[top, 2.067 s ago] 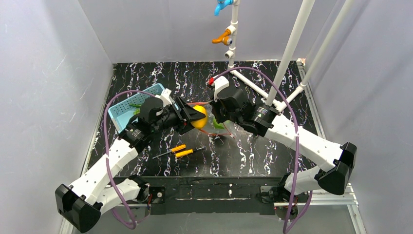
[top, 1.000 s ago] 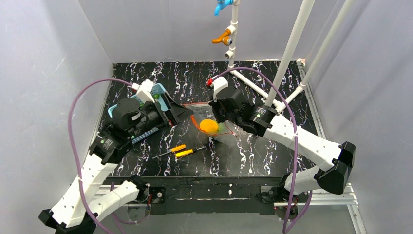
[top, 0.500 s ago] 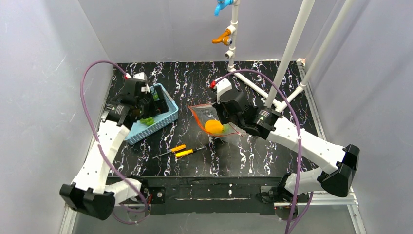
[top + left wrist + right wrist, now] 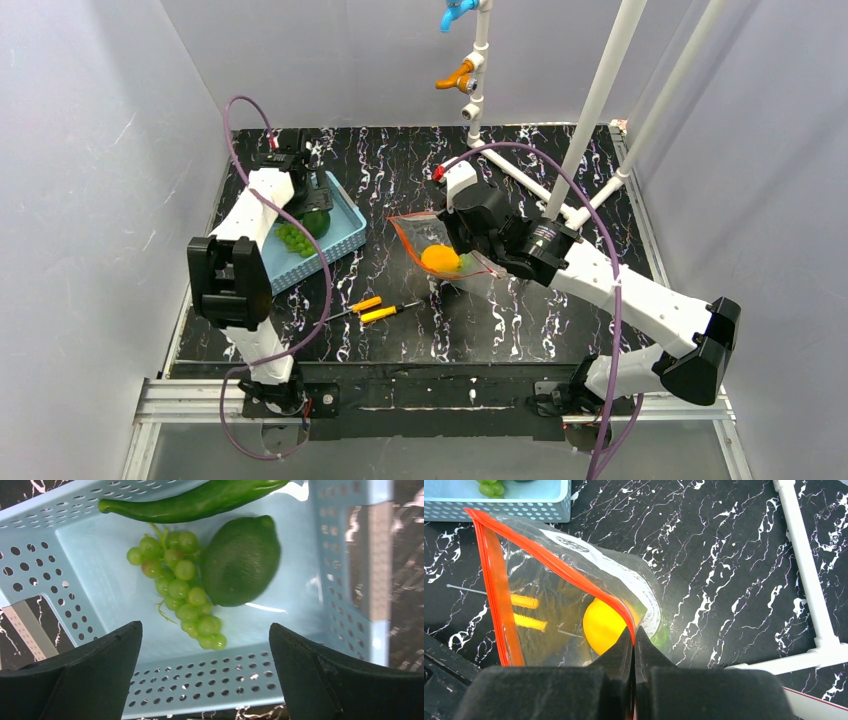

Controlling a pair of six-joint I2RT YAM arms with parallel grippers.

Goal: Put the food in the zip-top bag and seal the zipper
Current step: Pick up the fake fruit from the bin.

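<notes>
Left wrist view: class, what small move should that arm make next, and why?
Probably lower the open left gripper onto the grapes: they lie in the basket between its spread jaws, while the right gripper pinches the bag, lemon already inside.

The clear zip-top plastic bag [image 4: 594, 565] looks glossy and crinkled. The light blue perforated plastic basket [image 4: 75, 545] is smooth, the black white-veined marble-look worktop [image 4: 724, 555] faintly shiny, and the dark green oval lime [image 4: 240, 560] finely pitted.

Pale blue basket [image 4: 210, 690], green grapes [image 4: 182, 587], dark green lime [image 4: 240, 560], yellow lemon [image 4: 601, 625], perhaps orange-tinged, red-orange zipper [image 4: 549, 561]
</notes>
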